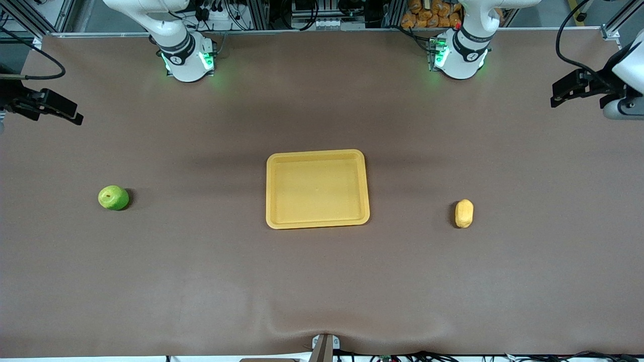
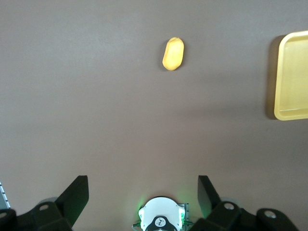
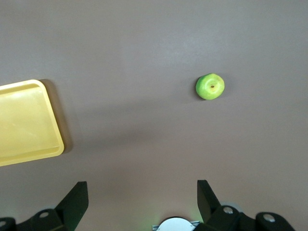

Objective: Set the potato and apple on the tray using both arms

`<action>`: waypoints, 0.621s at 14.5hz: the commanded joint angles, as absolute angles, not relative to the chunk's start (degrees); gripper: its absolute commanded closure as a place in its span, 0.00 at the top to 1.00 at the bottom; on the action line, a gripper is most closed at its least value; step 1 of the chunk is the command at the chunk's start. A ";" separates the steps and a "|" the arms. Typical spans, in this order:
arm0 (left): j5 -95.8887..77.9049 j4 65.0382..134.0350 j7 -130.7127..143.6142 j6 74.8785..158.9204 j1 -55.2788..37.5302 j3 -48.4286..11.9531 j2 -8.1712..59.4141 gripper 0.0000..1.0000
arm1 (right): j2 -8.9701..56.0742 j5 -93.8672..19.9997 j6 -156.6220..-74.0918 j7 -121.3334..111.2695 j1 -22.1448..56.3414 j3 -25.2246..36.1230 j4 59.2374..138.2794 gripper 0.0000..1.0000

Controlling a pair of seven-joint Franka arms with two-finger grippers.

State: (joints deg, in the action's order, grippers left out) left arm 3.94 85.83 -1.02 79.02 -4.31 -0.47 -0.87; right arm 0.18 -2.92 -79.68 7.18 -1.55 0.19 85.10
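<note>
A yellow tray (image 1: 317,191) lies mid-table with nothing in it. The green apple (image 1: 113,197) sits toward the right arm's end of the table, and the yellow-tan potato (image 1: 464,213) toward the left arm's end, both well apart from the tray. My left gripper (image 1: 556,98) hangs open high over its end of the table; its wrist view shows its open gripper (image 2: 143,185), the potato (image 2: 173,54) and a tray edge (image 2: 293,77). My right gripper (image 1: 75,116) hangs open high over its end, seeing its open gripper (image 3: 142,190), the apple (image 3: 210,86) and the tray (image 3: 26,122).
The brown table cover (image 1: 322,281) has a slight wrinkle near the front edge by a small mount (image 1: 324,347). The arm bases (image 1: 187,58) (image 1: 460,55) glow green along the edge farthest from the front camera. Cables and orange items (image 1: 432,12) lie off the table there.
</note>
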 commanded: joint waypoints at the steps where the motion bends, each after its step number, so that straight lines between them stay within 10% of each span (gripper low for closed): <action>1: 4.22 89.02 -3.07 82.77 -3.95 -0.44 -0.44 1.00 | 0.35 -4.83 -79.28 6.59 -3.34 0.09 84.55 1.00; 9: 2.91 103.33 -1.32 99.82 -2.99 -0.88 0.88 1.00 | 1.32 -4.75 -79.28 6.59 -3.25 0.26 84.64 1.00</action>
State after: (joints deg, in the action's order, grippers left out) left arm 3.79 98.54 -1.70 96.02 -3.48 -0.56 1.83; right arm 0.71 -3.79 -79.68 7.15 -2.48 0.55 85.13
